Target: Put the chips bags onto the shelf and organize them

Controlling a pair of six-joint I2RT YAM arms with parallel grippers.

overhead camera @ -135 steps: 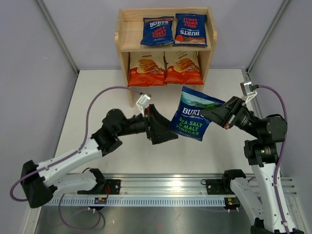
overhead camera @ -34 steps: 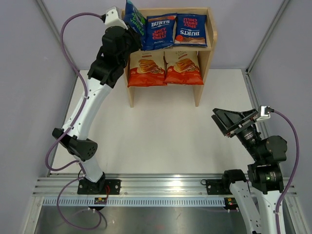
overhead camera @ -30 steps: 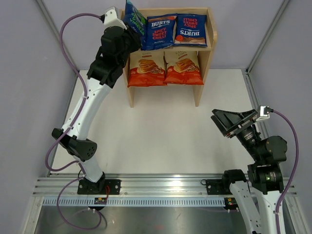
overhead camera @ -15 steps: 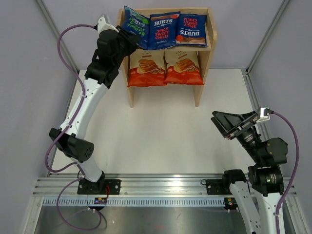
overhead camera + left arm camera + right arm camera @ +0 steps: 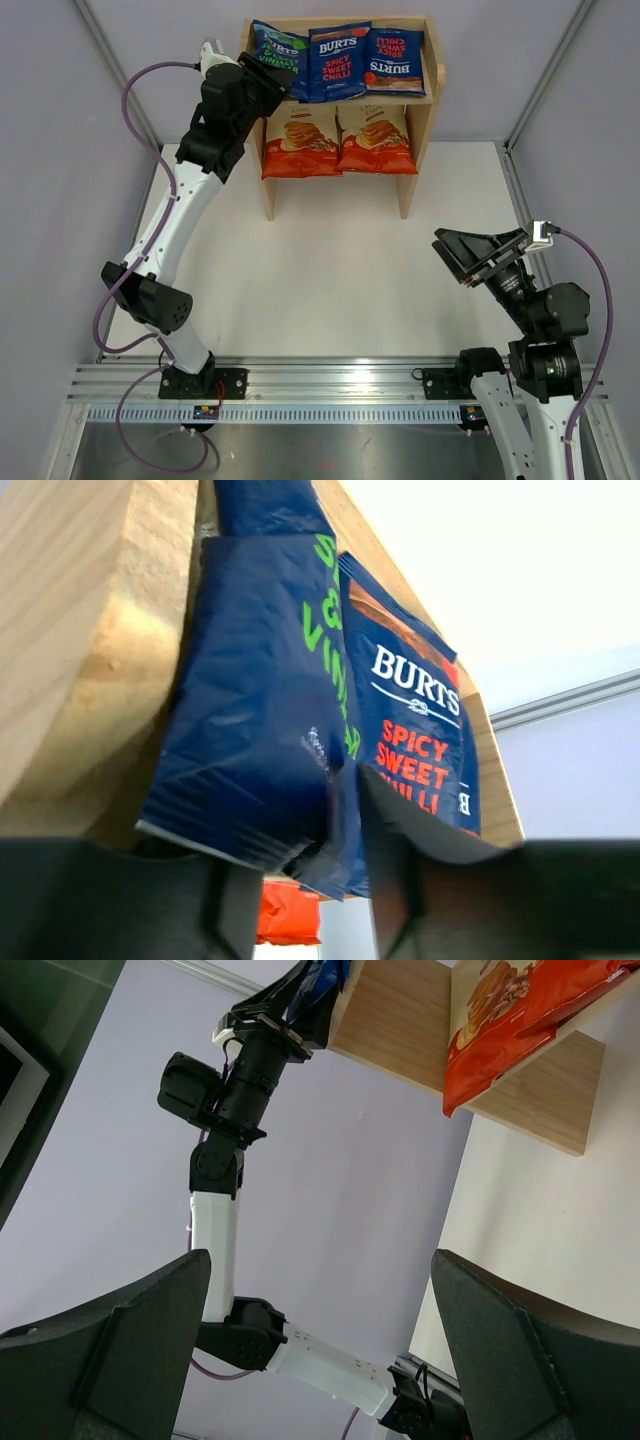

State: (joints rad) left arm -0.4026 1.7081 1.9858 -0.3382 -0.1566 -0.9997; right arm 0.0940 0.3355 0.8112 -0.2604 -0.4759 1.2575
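The wooden shelf (image 5: 430,95) holds three dark blue chips bags on its top tier: a green-lettered one (image 5: 278,52) at the left, a "SPICY SWEET CHILLI" one (image 5: 338,62) in the middle and a third (image 5: 394,60) at the right. Two orange-red bags (image 5: 300,140) (image 5: 376,138) lean on the lower tier. My left gripper (image 5: 270,82) is at the shelf's top left corner. In the left wrist view its jaws (image 5: 300,880) stand apart around the green-lettered bag's (image 5: 255,710) lower corner, not pinching it. My right gripper (image 5: 478,255) hovers wide open and empty over the table's right side.
The white table (image 5: 330,270) stretches between shelf and arm bases. Grey walls close in left, right and behind. In the right wrist view the left arm (image 5: 215,1210) reaches up to the shelf (image 5: 400,1020), with an orange-red bag (image 5: 500,1020) above.
The green-lettered bag straightened a little at the shelf's left end, still beside the other blue bags. My left jaws loosened and drew back slightly. The right arm stayed put.
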